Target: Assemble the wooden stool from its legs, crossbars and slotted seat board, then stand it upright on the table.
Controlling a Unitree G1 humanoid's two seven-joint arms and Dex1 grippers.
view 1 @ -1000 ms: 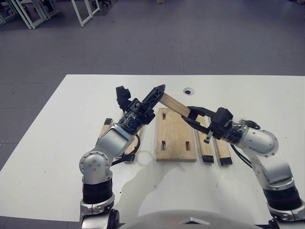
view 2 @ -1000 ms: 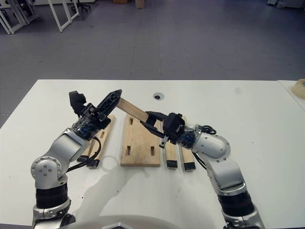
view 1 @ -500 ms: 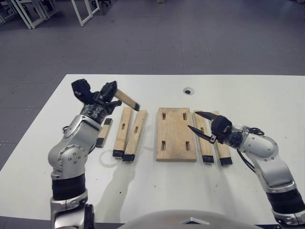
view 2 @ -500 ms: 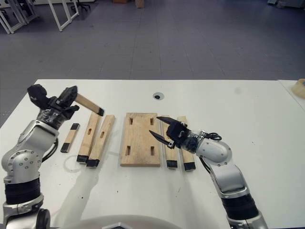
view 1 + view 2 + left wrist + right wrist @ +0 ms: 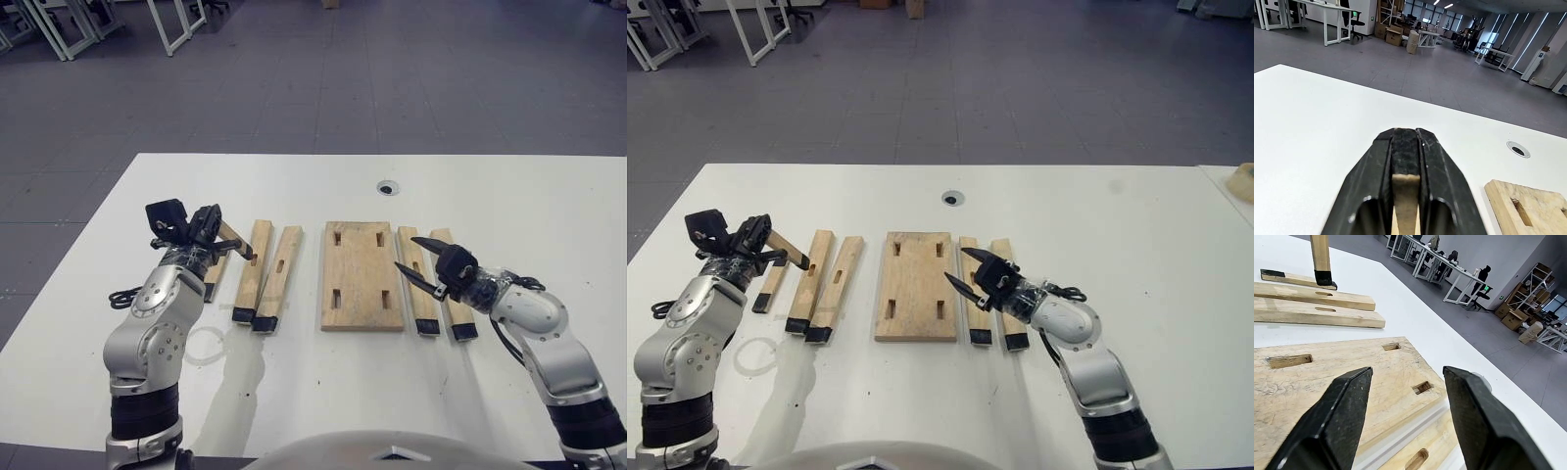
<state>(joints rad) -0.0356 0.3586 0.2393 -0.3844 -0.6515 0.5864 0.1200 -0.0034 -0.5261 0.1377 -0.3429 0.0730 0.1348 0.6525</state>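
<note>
Head view: left gripper (image 5: 214, 224) clamps 1 short crossbar (image 5: 238, 245) left of the seat board (image 5: 361, 274); left wrist view: stiff, probably light wood, best pinched near mid-length; right wrist view: right gripper (image 5: 1408, 372) gapes empty at the board's right edge.

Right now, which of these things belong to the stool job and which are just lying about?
Stool job: seat board; two legs on its left; two legs on its right; crossbar in the left fingers; second crossbar lying flat.
Just there: black cable; round port in the table.
</note>
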